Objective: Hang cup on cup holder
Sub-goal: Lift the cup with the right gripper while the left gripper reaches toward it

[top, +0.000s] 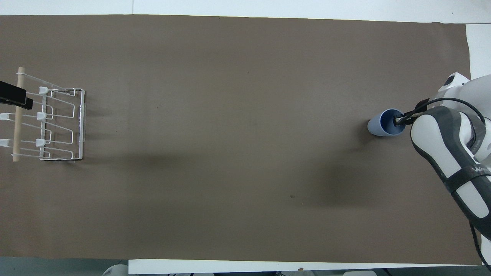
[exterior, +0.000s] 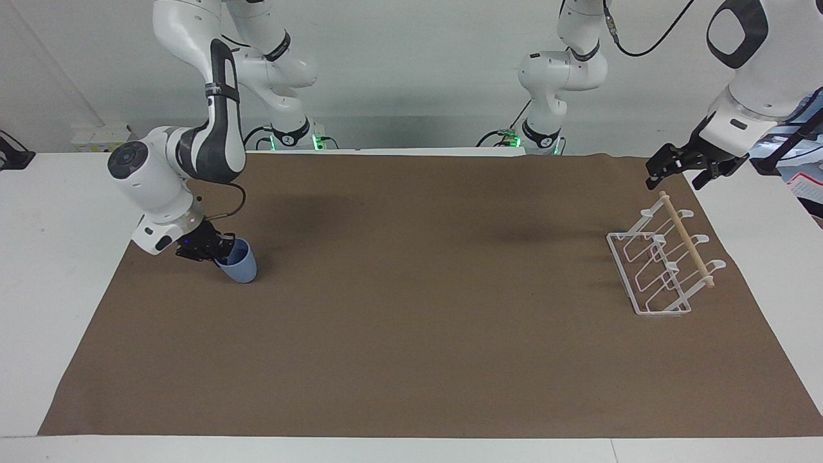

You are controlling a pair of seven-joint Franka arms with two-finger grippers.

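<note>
The light blue cup [exterior: 240, 268] stands slightly tilted on the brown mat at the right arm's end of the table; it also shows in the overhead view [top: 378, 128]. My right gripper [exterior: 217, 248] is low at the cup's rim, one finger inside the mouth [top: 397, 120], shut on the rim. The white wire cup holder [exterior: 662, 265] with its wooden dowel stands at the left arm's end [top: 57, 122], with no cup on it. My left gripper [exterior: 680, 173] hangs open in the air over the holder.
A brown mat [exterior: 411, 334] covers most of the white table [exterior: 45, 270]. Between the cup and the holder there is only bare mat. Papers [exterior: 807, 186] lie off the mat past the left arm's end.
</note>
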